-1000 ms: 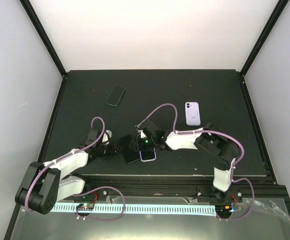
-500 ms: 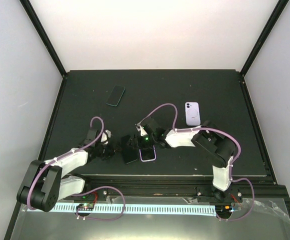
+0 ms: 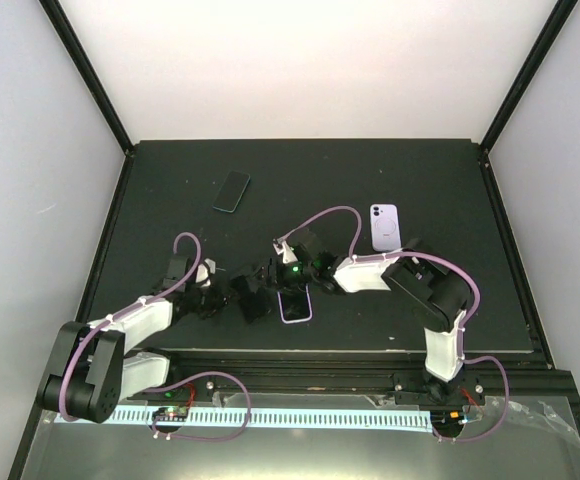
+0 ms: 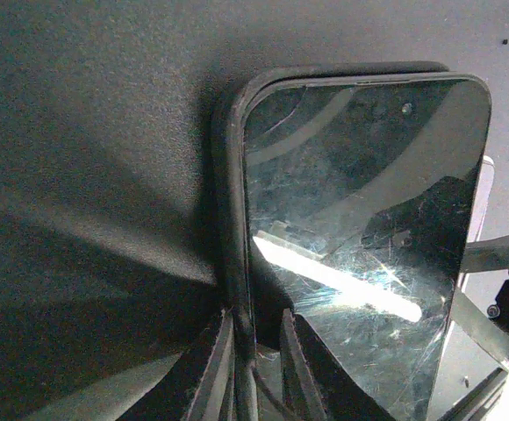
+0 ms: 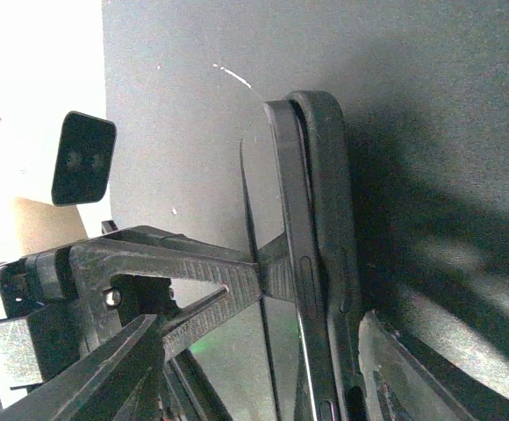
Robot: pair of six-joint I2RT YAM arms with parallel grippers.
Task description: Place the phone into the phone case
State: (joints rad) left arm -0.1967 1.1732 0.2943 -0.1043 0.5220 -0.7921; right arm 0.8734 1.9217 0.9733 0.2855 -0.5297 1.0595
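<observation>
Left wrist view was the useful one: the phone (image 4: 360,228) was seen with its glass toward the camera, partly sat in the black phone case (image 4: 228,202). The case rim showed along the phone's left and top edges, with the dark bench (image 4: 79,105) behind. From overhead, the pair was placed near the front of the bench, between the two arms.

The left gripper (image 4: 254,373) was clenched, its jaws pinched on the case rim at the near left corner. From the right wrist the pair was caught edge-on, with the phone not quite flush in the case by the look of it. The right gripper (image 5: 259,329) was spread wide, its jaws straddling both with nothing gripped. Whether one jaw was touching the case back couldn't be told from that angle.

Handling-wise, the phone was judged stiff, fairly dense and slick on the glass, so it was best taken by the long side edges, not the faces. The screen looked scuffed, so hard pressing mid-glass was to be avoided. The case was probably flexible and grippy. Its lip could be held at one corner while the phone was pressed in corner by corner.
</observation>
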